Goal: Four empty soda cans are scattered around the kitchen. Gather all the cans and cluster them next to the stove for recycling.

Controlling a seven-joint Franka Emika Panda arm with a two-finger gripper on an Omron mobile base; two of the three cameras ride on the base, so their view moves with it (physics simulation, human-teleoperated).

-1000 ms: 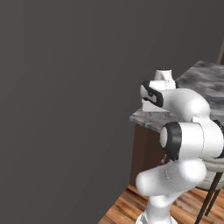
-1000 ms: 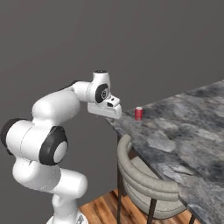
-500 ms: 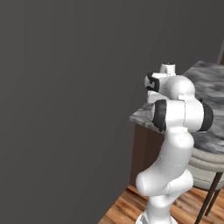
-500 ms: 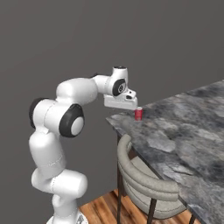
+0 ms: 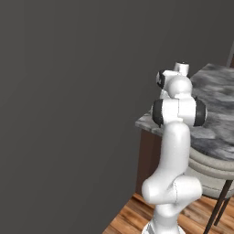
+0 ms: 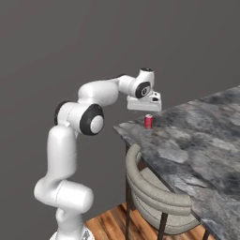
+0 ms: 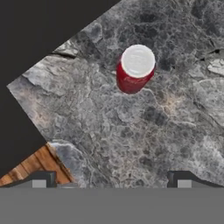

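1. So, one red soda can (image 6: 148, 121) stands upright on the grey marbled countertop (image 6: 197, 145), close to the corner nearest the robot and just in from the edge.
2. From the hand camera you look almost straight down on the can (image 7: 134, 68): silvery top, red side, nothing touching it.
3. The gripper (image 6: 145, 107) hangs higher than the can and off to one side of it, with a clear gap between them, pointing down at the stone.
4. The claw is spread wide. In the hand view the two dark fingertips (image 7: 40, 179) sit far apart at the bottom, and nothing is between them but bare countertop (image 7: 131, 140).
5. The arm reaches out from the base with its elbow bent; from the left base camera the arm's own body covers most of the hand.
6. A curved-back chair (image 6: 154, 197) with a grey padded seat is tucked under the counter, below the can's corner.
7. Wooden floor (image 5: 132, 219) shows under the base, and a plain dark grey wall (image 5: 68, 91) is behind everything.
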